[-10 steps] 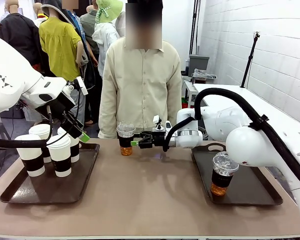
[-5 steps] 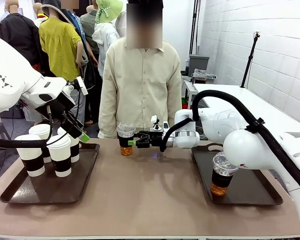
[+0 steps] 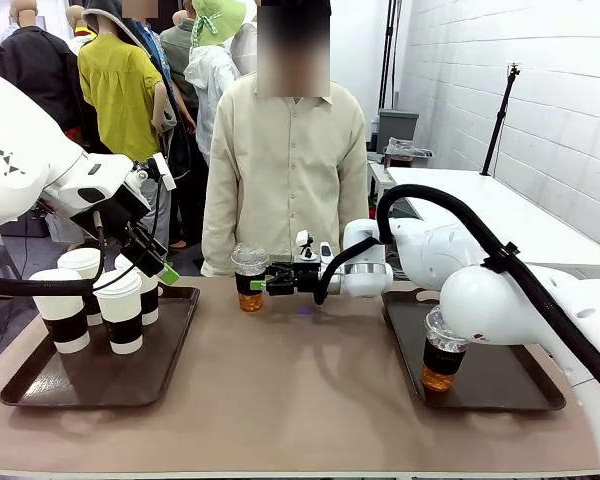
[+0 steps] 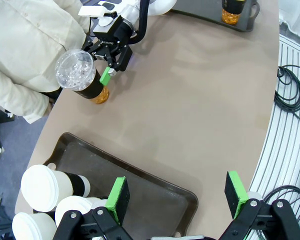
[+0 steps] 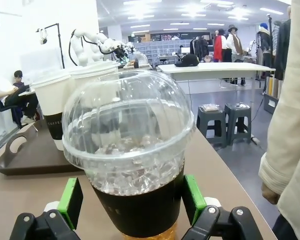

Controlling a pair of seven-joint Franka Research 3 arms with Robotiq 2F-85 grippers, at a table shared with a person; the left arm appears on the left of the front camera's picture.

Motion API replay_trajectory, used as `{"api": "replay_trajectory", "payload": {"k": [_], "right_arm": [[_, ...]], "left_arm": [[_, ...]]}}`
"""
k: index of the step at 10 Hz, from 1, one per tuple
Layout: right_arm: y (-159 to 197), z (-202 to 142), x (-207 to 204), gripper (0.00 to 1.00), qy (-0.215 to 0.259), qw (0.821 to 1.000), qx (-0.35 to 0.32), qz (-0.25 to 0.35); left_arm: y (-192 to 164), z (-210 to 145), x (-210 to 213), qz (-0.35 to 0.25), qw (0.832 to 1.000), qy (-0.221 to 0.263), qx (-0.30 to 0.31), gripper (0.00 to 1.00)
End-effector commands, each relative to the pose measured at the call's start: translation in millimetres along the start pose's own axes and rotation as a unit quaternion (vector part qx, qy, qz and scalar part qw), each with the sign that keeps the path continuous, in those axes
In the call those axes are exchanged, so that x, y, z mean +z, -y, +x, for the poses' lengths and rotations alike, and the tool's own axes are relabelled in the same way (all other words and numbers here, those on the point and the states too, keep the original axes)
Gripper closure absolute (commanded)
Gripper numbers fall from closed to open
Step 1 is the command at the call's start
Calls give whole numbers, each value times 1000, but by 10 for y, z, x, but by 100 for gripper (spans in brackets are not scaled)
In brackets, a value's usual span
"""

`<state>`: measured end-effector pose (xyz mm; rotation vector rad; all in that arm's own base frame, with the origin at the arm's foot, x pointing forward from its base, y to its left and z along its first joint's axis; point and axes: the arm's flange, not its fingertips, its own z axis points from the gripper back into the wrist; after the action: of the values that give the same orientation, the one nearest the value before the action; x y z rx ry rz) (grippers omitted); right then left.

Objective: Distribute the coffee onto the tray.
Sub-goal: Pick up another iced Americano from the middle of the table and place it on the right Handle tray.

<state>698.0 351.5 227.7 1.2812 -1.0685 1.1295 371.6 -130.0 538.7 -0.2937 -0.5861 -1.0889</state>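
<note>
Brown table (image 3: 300, 400): my right gripper (image 3: 259, 284) spread wide, straddling dome-lidded cup (image 3: 250, 277) at far centre. Left gripper (image 4: 177, 200) open above left tray (image 3: 40, 385) with white cups (image 3: 120, 310).

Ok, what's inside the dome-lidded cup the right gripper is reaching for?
Ice shows under the clear dome of the cup, and amber liquid shows at its base. The dark sleeve covers the middle, so the fill level cannot be seen. The right gripper straddles it, open.
</note>
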Motion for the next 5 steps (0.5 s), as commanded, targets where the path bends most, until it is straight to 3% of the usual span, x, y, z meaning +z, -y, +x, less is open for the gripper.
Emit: {"api": "replay_trajectory", "payload": {"k": [1, 2, 4, 5], "right_arm": [[87, 30, -73, 0, -13, 1000, -12, 8], [86, 35, -77, 0, -13, 1000, -15, 8], [88, 35, -109, 26, -15, 1000, -19, -1], [85, 29, -104, 26, -7, 1000, -18, 4]], "left_arm": [[-16, -6, 8, -7, 1000, 4, 0, 0], [-16, -6, 8, -7, 1000, 4, 0, 0], [-16, -6, 8, -7, 1000, 4, 0, 0], [-16, -6, 8, -7, 1000, 4, 0, 0]]}}
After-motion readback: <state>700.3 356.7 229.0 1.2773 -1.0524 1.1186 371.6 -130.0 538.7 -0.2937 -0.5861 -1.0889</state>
